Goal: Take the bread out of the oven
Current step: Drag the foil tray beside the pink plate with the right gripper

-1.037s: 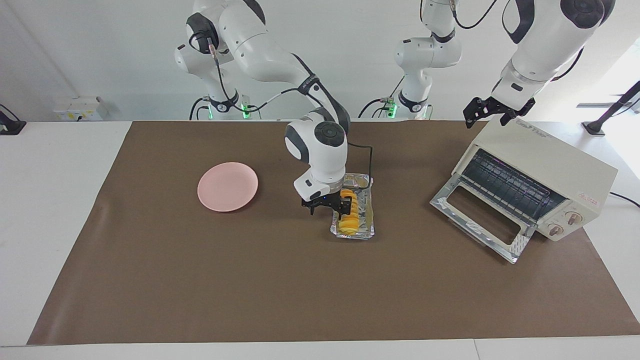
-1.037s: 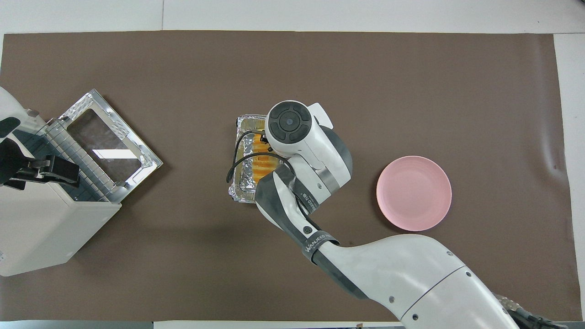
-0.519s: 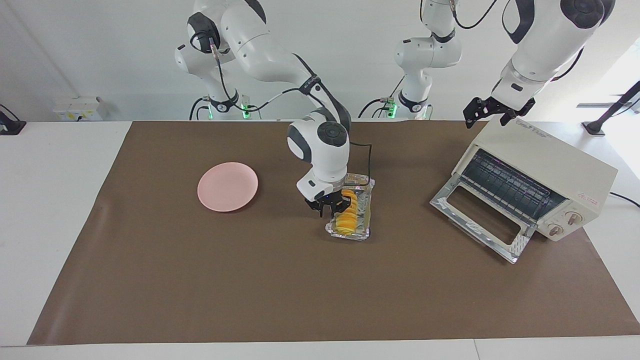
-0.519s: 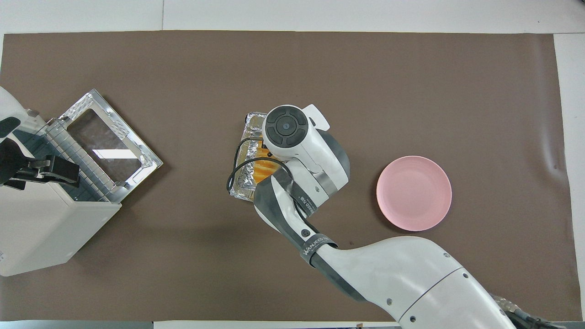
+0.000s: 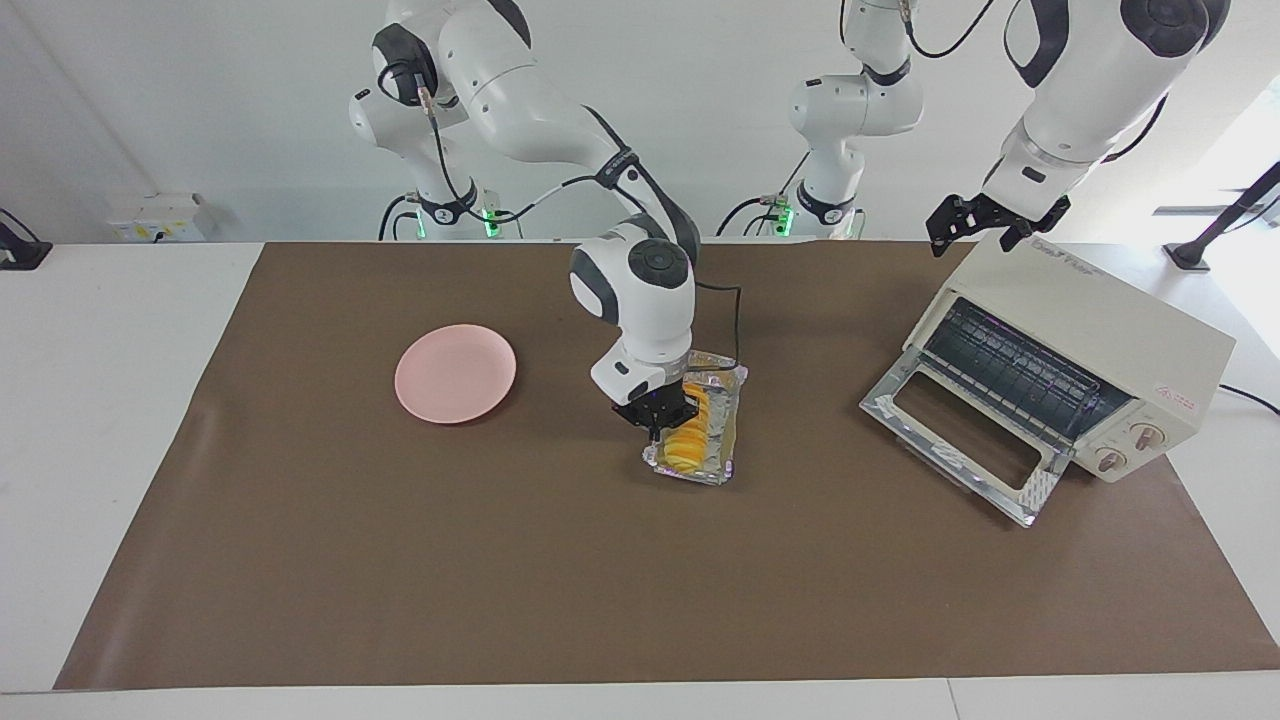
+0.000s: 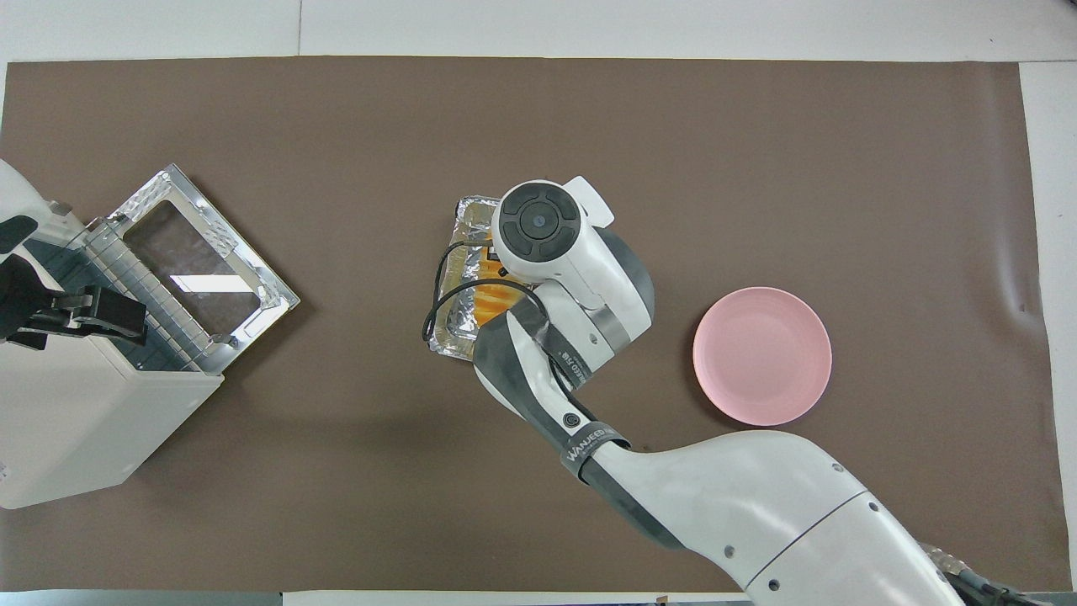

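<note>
The orange-yellow bread (image 5: 690, 437) lies in a crinkled silver foil tray (image 5: 727, 440) in the middle of the brown mat, outside the oven. My right gripper (image 5: 657, 424) is down at the tray's side toward the right arm's end, shut on the tray's rim beside the bread. In the overhead view the right hand covers most of the bread (image 6: 492, 299) and part of the tray (image 6: 450, 332). The cream-white oven (image 5: 1100, 330) stands at the left arm's end with its glass door (image 5: 960, 440) dropped open and its rack bare. My left gripper (image 5: 978, 232) waits open over the oven's top.
A round pink plate (image 5: 455, 373) lies empty on the mat toward the right arm's end; it also shows in the overhead view (image 6: 761, 355). The oven (image 6: 84, 438) and its open door (image 6: 198, 269) take up the left arm's end of the mat.
My right gripper's fingers have closed at the tray's side. The tray with the bread has turned and slid a little toward the right arm's end. The left arm has not moved.
</note>
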